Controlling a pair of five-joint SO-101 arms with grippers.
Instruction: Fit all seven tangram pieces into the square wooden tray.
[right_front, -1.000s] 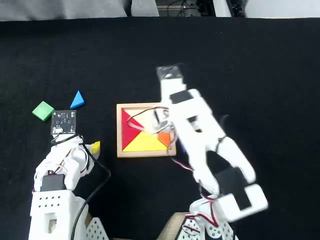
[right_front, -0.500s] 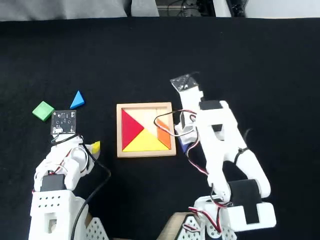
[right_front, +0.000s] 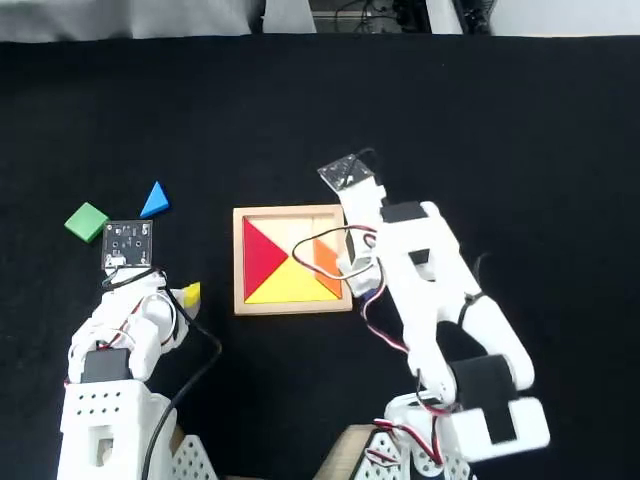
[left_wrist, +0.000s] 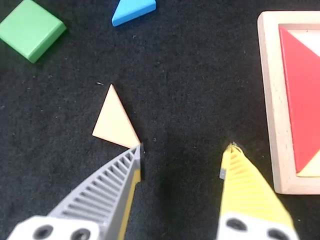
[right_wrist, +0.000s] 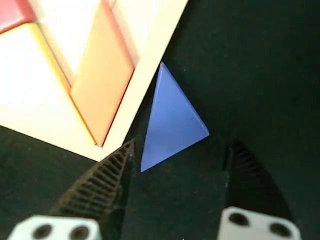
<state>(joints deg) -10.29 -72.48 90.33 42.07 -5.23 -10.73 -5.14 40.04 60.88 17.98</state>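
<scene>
Right end effector (right_wrist: 182, 145) stands spread over the blue triangle (right_wrist: 172, 120), and that piece hugs the tray (right_wrist: 155, 55) wall: tight on that side, open bench (right_wrist: 260, 60) on the other. Left end effector (left_wrist: 185, 147) has bare bench between its fingers, with the pale triangle (left_wrist: 115, 125) right at the grey tip. The right arm (right_front: 420, 280) overhangs the tray's right edge.

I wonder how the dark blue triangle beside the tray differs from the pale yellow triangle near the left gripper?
The dark blue triangle lies along the outer rim of the tray; the pale yellow triangle lies apart from it on the cloth. The blue one's corner points into the open gap of the right gripper; the yellow one sits outside the gap of the left gripper, at one fingertip. Both lie flat, not in the tray.
</scene>
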